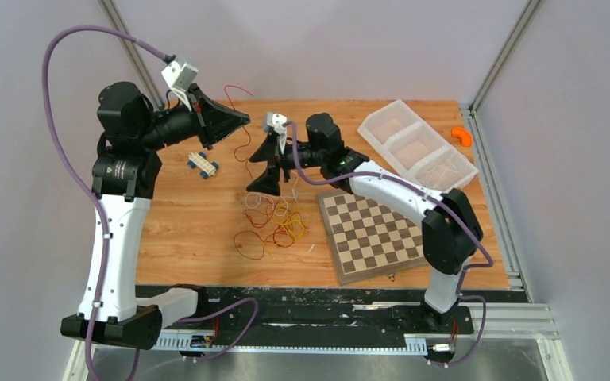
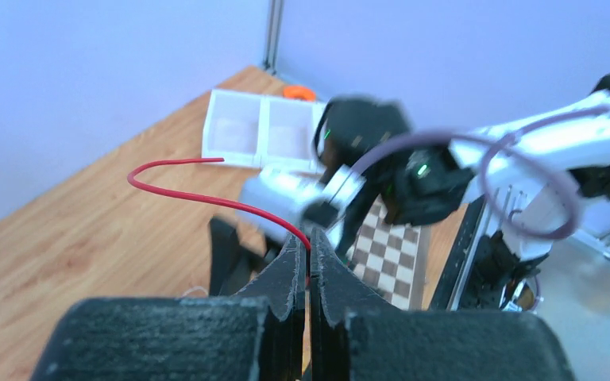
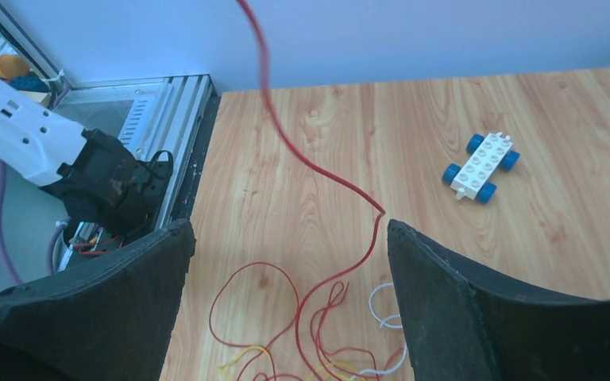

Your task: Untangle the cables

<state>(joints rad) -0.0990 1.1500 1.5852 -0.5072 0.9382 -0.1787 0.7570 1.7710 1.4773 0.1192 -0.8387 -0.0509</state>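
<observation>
The red cable (image 2: 206,198) is pinched in the clenched left claw (image 2: 308,258), rising from the tangle of cables (image 1: 274,218) mid-worktop (image 1: 183,230). The right claw (image 3: 287,230) is held spread wide above it. Bare wood is seen leftward; the chessboard (image 1: 369,234) lies just beside. Crossings cannot be made out.

All three views: we can read no text, number, brand or sign. The one candidate is a small pale mark (image 1: 116,168) on the black housing of the left arm (image 1: 119,230), seen from the top camera. It is too small for us to make out.
</observation>
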